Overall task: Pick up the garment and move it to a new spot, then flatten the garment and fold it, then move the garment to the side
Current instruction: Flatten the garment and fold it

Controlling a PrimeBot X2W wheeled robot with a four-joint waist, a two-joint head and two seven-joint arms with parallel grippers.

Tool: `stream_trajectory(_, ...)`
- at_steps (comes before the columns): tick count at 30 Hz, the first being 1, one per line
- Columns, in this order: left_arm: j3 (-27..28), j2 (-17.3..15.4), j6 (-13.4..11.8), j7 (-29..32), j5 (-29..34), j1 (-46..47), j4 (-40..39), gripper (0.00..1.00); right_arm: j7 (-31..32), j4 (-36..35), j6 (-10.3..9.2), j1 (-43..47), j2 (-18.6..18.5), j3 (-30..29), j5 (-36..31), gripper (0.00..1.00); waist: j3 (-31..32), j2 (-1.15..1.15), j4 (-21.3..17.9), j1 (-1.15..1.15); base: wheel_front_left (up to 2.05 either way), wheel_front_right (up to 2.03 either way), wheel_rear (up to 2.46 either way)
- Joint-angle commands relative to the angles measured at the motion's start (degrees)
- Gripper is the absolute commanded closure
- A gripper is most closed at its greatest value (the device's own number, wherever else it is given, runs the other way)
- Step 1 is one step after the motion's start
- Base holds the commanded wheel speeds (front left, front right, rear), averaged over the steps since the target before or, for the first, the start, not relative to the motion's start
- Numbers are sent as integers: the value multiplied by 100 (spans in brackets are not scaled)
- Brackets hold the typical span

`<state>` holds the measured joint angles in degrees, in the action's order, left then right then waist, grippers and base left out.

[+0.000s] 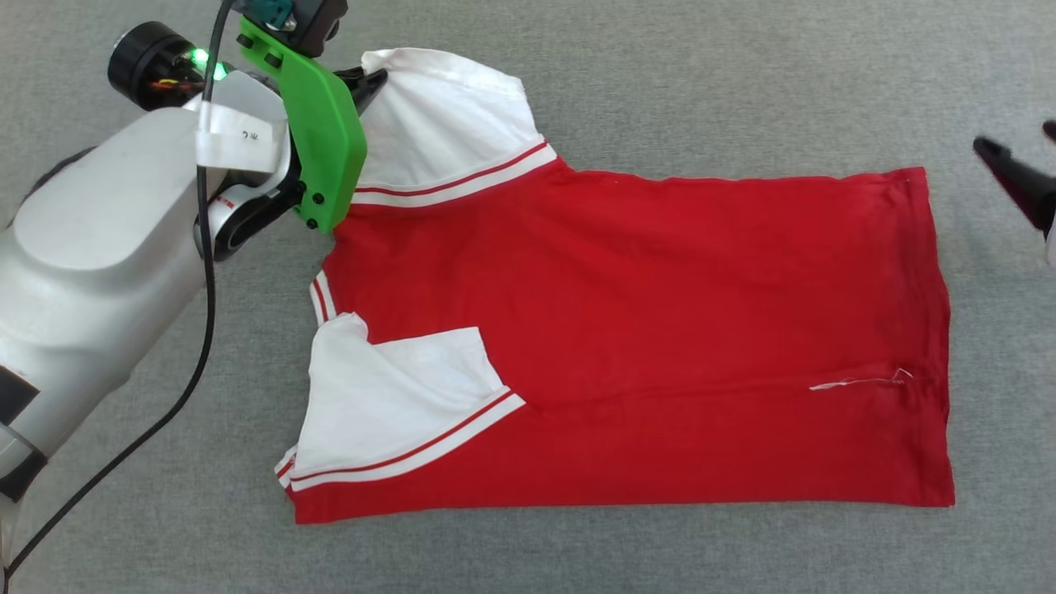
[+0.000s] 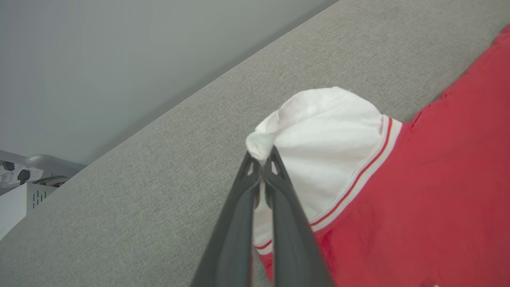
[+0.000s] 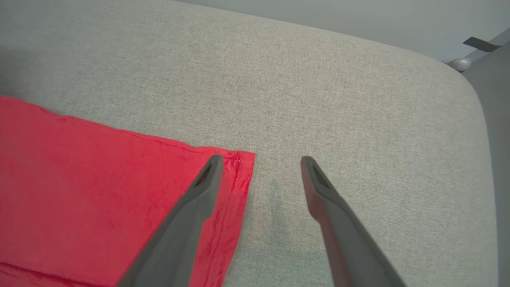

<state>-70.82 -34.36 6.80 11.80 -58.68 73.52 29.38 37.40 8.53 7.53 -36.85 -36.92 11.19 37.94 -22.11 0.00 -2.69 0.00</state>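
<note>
My left tool (image 2: 263,153) is pinched shut on the far white sleeve (image 2: 326,131) of the garment (image 1: 627,330), which lies flat mid-worktop (image 1: 577,553). My right tool (image 3: 259,163) stands wide beside the hem corner (image 3: 243,159). Advised: lift low and fold the sleeve nearward over the garment.

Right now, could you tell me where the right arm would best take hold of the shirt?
Probably the hem corner of the shirt nearest it, coming in low from the right. That corner lies flat with two free edges, and the open right jaws stand either side of its side edge. The left jaws are shut on the far sleeve.
</note>
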Motion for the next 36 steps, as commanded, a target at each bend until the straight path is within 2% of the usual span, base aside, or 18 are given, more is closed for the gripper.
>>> stream_trajectory(1, 37, 19, -59, -114, 57, -127, -25, 100, 250, 49, -4, -103, -68, 172, 112, 0, -41, 0, 95, 0, 0, 0, 0)
stream_trajectory(4, 73, 19, -144, -306, 103, -167, -106, 100, 640, 188, -4, -181, -134, 397, 300, 0, -152, 0, 155, 0, 0, 0, 0)
stream_trajectory(8, 115, 33, -233, -488, 145, -188, -215, 100, 849, 431, -4, -399, -175, 668, 213, 0, -339, 0, 226, 0, 0, 0, 0)
stream_trajectory(16, 193, 55, -348, -759, 233, -129, -357, 100, 712, 1089, -4, -856, 10, 1075, -16, 0, -665, 0, 342, 0, 0, 0, 0)
stream_trajectory(25, 225, 47, -364, -967, 251, -166, -332, 100, 523, 1695, -4, -790, 82, 1669, -2, 0, -754, 0, 366, 0, 0, 0, 0)
stream_trajectory(26, 231, 42, -362, -993, 246, -174, -318, 100, 420, 1714, -4, -797, 85, 1703, 23, 67, -745, 0, 361, 0, 0, 0, 0)
stream_trajectory(27, 236, 39, -359, -1011, 241, -182, -306, 100, 316, 1734, -4, -808, 83, 1717, 32, 99, -734, 0, 356, 0, 0, 0, 0)
stream_trajectory(36, 193, 39, -317, -1231, 188, -465, -107, 100, -988, 1790, -4, -783, 70, 1703, 108, 100, -234, 0, 267, 0, 0, 0, 0)
